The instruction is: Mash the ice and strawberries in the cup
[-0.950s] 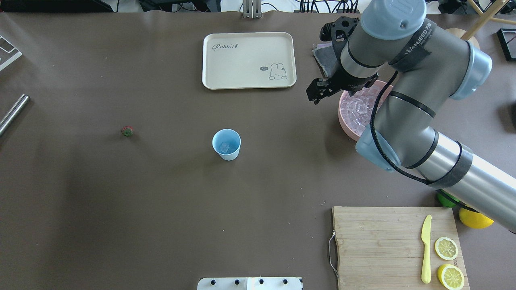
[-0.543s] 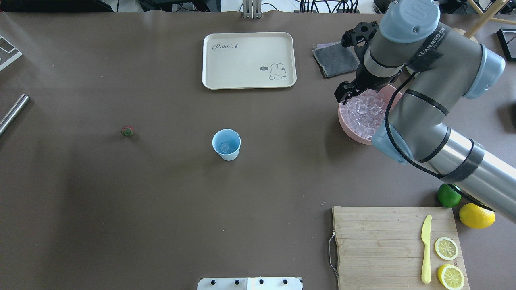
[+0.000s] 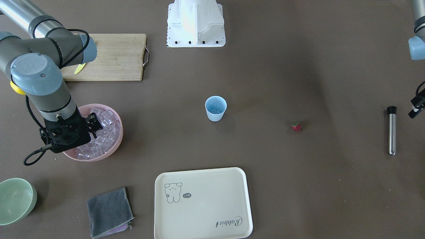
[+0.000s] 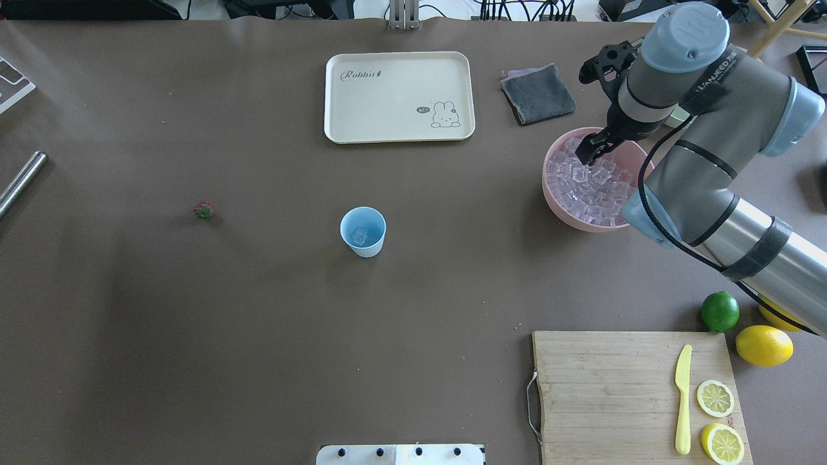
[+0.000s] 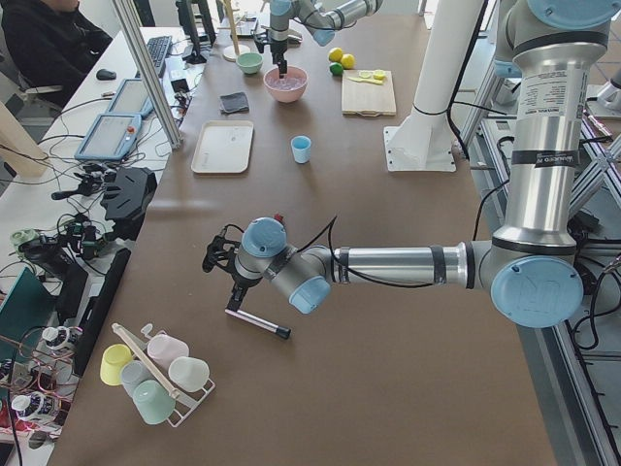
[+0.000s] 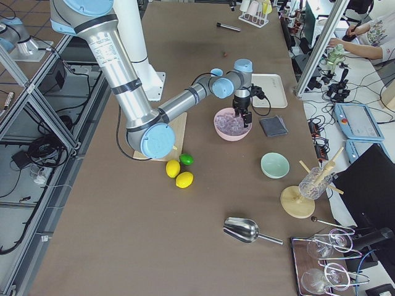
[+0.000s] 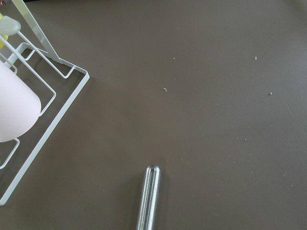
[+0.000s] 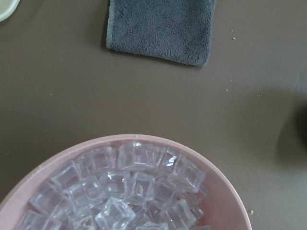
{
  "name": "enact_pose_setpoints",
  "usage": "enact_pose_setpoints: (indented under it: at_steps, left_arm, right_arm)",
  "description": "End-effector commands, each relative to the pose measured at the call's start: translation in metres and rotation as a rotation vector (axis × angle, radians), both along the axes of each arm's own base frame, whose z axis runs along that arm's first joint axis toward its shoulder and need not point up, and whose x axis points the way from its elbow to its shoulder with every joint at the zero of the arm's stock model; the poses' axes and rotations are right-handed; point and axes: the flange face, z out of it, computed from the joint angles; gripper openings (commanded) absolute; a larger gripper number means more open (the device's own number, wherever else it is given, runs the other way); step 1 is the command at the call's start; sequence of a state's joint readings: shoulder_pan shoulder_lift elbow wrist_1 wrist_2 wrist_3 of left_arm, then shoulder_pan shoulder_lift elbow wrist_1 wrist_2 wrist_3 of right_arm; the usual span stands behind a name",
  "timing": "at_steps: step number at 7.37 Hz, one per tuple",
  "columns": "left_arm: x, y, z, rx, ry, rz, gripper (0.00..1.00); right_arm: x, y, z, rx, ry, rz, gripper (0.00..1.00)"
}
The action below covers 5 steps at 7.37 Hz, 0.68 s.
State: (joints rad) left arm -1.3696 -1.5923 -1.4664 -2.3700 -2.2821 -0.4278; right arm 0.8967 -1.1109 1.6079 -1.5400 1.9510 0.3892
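Observation:
The light blue cup (image 4: 362,231) stands upright mid-table and holds one ice cube (image 4: 360,236); it also shows in the front-facing view (image 3: 215,108). The strawberry (image 4: 205,210) lies alone on the table, well to the cup's left. A pile of ice (image 4: 585,187) fills the pink bowl (image 4: 555,206). My right gripper (image 4: 590,150) points down over the bowl's far side, just above the ice (image 8: 129,187), and looks open and empty. My left gripper (image 5: 237,294) hovers over a metal rod (image 3: 392,130) at the table's left end. I cannot tell whether it is open or shut.
A cream tray (image 4: 399,97) and a grey cloth (image 4: 538,95) lie at the back. A cutting board (image 4: 607,387) with a yellow knife and lemon slices is front right, beside a lime (image 4: 720,311) and a lemon (image 4: 764,345). A pale green bowl (image 3: 15,200) and a cup rack (image 5: 155,374) stand at the table's ends.
My right arm has swung right and away from the table's middle. Its gripper has gone from beside the pink bowl to over the ice in it. Cup and strawberry have not moved.

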Motion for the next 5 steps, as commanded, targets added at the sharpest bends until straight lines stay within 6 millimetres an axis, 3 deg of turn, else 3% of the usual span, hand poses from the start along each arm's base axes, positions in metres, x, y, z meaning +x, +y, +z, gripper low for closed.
enact_pose_setpoints:
  at_steps: [1, 2, 4, 5]
  left_arm:
    - [0.002, 0.000, -0.002, 0.004, 0.001, 0.003, 0.97]
    - [0.002, -0.001, -0.002, 0.005, 0.000, 0.002, 0.97]
    - [0.002, -0.003, -0.003, 0.005, 0.000, 0.002, 0.97]
    - [0.002, -0.003, -0.001, 0.003, -0.001, 0.003, 0.97]
  right_arm:
    - [0.000, -0.003, 0.026, 0.024, -0.028, 0.003, 0.90]
    - [-0.003, -0.002, 0.025, 0.026, -0.030, 0.002, 0.89]
    - [0.000, 0.010, -0.011, 0.012, -0.100, 0.016, 0.85]
    - [0.002, 0.013, -0.015, 0.005, -0.103, 0.012, 0.85]
